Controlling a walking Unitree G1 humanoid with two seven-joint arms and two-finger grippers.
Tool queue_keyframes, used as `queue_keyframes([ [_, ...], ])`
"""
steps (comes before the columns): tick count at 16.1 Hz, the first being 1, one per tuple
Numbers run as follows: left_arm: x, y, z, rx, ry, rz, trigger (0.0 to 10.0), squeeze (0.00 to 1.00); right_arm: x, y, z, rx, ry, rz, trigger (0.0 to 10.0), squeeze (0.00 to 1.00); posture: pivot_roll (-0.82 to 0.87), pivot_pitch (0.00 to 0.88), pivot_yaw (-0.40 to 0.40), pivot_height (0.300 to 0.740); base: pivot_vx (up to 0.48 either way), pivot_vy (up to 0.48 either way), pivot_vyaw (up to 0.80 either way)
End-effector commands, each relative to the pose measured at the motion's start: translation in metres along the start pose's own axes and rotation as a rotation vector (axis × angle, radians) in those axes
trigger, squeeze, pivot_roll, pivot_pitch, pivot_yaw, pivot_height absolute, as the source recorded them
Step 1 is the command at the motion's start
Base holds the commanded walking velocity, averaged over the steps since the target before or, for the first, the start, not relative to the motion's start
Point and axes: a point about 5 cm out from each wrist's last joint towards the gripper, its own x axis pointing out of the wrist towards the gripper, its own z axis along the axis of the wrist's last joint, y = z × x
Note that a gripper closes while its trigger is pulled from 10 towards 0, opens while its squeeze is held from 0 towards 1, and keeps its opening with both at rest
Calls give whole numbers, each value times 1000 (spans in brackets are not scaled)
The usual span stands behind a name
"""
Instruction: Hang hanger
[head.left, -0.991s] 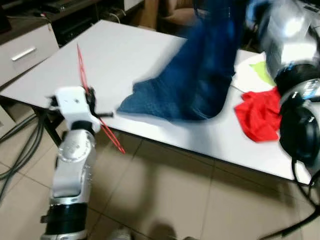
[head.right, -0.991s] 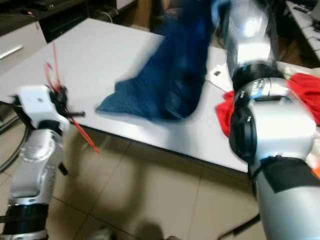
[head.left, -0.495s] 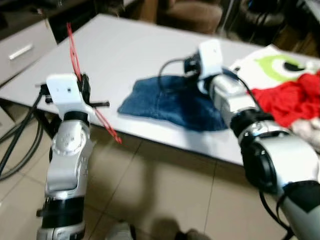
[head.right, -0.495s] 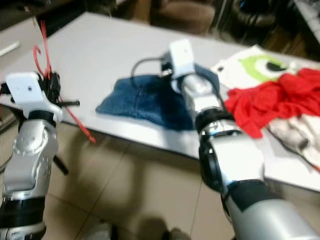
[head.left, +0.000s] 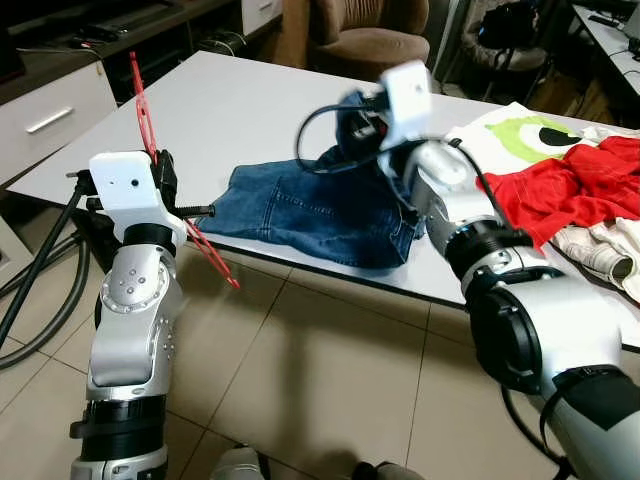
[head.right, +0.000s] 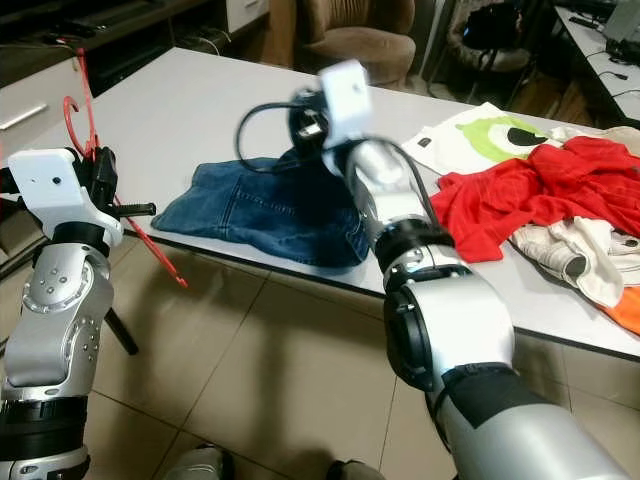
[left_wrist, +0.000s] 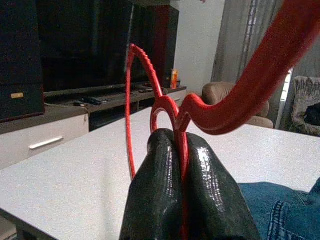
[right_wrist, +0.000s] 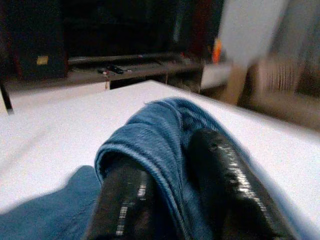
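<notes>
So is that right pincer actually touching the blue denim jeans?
Touching. In the right wrist view, the right pincer has a fold of the blue denim jeans pinched between its black fingers.

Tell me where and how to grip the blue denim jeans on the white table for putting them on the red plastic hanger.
Probably grip the blue denim jeans at the raised fold of fabric nearest the white table's far side, coming from above. The rest lies flat, offering nothing to pinch. The right gripper already pinches such a fold, and the left gripper is shut on the red plastic hanger beside the table.
</notes>
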Motion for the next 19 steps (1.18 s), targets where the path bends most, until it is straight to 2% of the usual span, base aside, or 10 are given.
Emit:
queue_keyframes([
  [1,1,-2,-2,13,14,-12,10000,0,-2,-8,0,111,2,-35,10000,1000,140,43,-48,740,0,0,0],
  [2,1,-3,-2,13,15,-16,10000,0,-3,-13,5,128,-19,-56,10000,1000,139,42,-44,740,0,0,0],
  [4,0,-4,-2,14,16,-21,10000,0,-2,-17,20,5,-58,-67,10000,1000,136,41,-43,740,0,0,0],
  [6,0,-5,-2,15,16,-24,10000,0,-2,-21,28,-43,-80,-84,10000,1000,132,42,-43,740,0,0,0],
  [10,1,-7,-3,19,15,-31,10000,0,-3,-33,56,233,-193,-113,10000,1000,121,47,-42,740,0,0,0],
  [12,0,-11,-3,24,9,-52,10000,0,-4,-35,53,259,-185,-123,10000,1000,122,50,-44,740,0,0,0],
  [15,-1,-14,-2,27,0,-70,10000,0,-7,-40,44,165,-140,-160,10000,1000,122,57,-45,740,0,0,0],
  [17,-3,-14,-2,25,1,-74,10000,0,-10,-44,39,-33,-94,-207,10000,1000,123,61,-44,740,0,0,0],
  [18,-3,-15,-2,24,3,-75,10000,0,-11,-44,37,-166,-73,-225,8549,0,121,63,-44,740,0,0,0],
  [19,-3,-15,-3,24,4,-76,10000,0,-11,-43,35,-191,-67,-224,0,0,121,64,-45,740,0,0,0],
])
